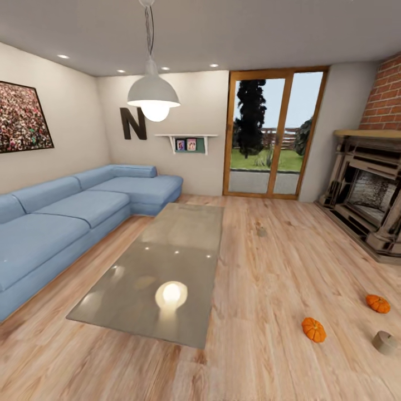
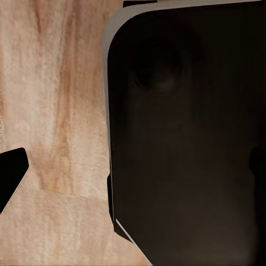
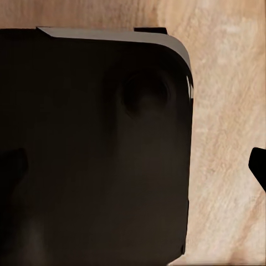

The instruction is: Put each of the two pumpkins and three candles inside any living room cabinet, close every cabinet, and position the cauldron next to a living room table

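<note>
Meanwhile, the robot faces the living room, its goods lying on the floor.
Two small ribbed orange pumpkins (image 1: pixel 313 329) (image 1: pixel 378 303) and a stubby cream-beige candle (image 1: pixel 385 342) lie near right of the glossy grey table (image 1: pixel 161 267); probably light, rigid, best pinched across their sides. Either gripper's state: cannot tell.

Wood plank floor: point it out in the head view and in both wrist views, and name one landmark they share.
Head view: the floor covers the lower half, around the table and under the pumpkins.
Left wrist view: floor beside a dark round-cornered body.
Right wrist view: floor beside a similar dark body.
Shared landmark: the light plank grain itself.
</note>
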You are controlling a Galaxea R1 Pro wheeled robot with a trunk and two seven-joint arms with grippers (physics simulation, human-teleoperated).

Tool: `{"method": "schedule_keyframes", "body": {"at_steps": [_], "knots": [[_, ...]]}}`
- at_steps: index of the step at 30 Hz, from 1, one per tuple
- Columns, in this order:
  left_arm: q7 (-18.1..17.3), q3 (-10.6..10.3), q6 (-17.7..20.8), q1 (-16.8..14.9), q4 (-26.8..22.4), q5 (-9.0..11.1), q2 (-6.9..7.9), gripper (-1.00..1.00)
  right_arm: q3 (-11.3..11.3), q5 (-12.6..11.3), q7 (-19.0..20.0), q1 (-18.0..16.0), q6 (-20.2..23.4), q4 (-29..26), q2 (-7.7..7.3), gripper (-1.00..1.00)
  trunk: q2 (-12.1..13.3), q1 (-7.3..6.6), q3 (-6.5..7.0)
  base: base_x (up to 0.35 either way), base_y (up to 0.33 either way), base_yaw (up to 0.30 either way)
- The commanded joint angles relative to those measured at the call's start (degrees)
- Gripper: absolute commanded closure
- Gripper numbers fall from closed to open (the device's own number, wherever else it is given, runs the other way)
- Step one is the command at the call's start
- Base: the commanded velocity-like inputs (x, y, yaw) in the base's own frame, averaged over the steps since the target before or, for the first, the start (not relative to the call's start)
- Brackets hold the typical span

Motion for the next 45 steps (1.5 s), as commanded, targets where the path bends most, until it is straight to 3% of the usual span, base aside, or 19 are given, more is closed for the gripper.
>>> {"method": "schedule_keyframes", "body": {"at_steps": [1, 14, 45], "knots": [[-0.1, 0.0, 0.0, 0.0, 0.0, 0.0, 0.01, -1.00, 0.0, 0.0, 0.0, -0.1, -0.2, 0.1, 0.00, -1.00, 0.0, 0.00, -0.09, 0.000, 0.000, -0.278], [-0.1, 0.1, -0.1, 0.0, 0.0, 0.3, -0.22, -1.00, -0.1, -2.2, 0.1, -0.1, -1.4, 0.2, 0.00, -1.00, 0.0, 0.00, -0.67, 0.000, 0.000, -0.260], [0.0, 0.3, 0.0, 0.1, 0.4, 0.6, 0.00, -1.00, -0.1, -2.3, 0.1, -0.1, -1.7, 0.6, -0.09, -1.00, 12.4, -6.81, 3.06, -0.046, 0.000, -0.109]]}}
